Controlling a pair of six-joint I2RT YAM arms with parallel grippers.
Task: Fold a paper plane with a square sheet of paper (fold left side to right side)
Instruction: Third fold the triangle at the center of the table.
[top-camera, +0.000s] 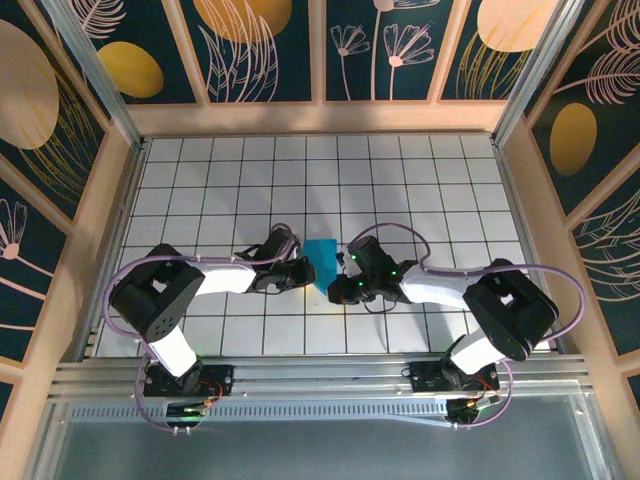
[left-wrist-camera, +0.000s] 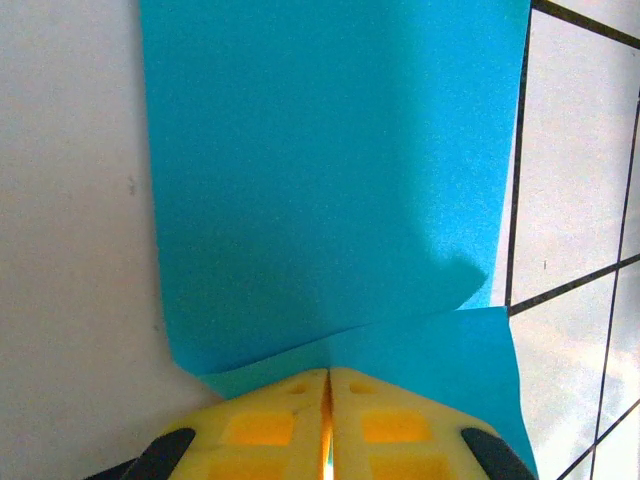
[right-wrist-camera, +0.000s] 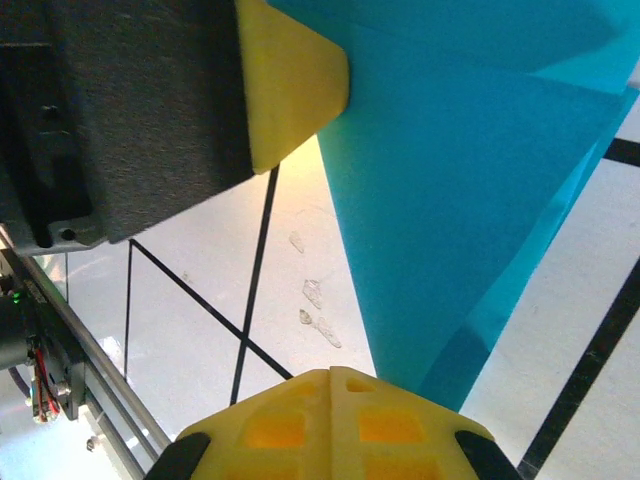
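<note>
Looking down from above, we find the thin turquoise-blue sheet of paper (top-camera: 322, 256) in the middle of the white tiled table (top-camera: 420, 180), between the two grippers, which meet over it from either side. It does not lie flat: in the left wrist view one layer lies over another, and from the right wrist view part of it rises off the tiles like a shallow tent.

The left gripper (left-wrist-camera: 328, 378) has its yellow fingers pressed together with the sheet's near edge running in at the tips, so we judge that it pinches the paper. We take this grip to be what holds the sheet still, low at the table. The right gripper (right-wrist-camera: 330, 376) has its fingers fully together too, low beside the raised paper's near corner; whether it nips that corner or merely rests next to it we cannot tell. Placed there, it may draw the raised flap's corner over.

Both arms reach in from their bases with elbows thrown outward and forearms low, nearly level, wrists turned inward so that the fingertips almost face each other across the sheet. We judge the fold to be under way, the crease not yet pressed flat
</note>
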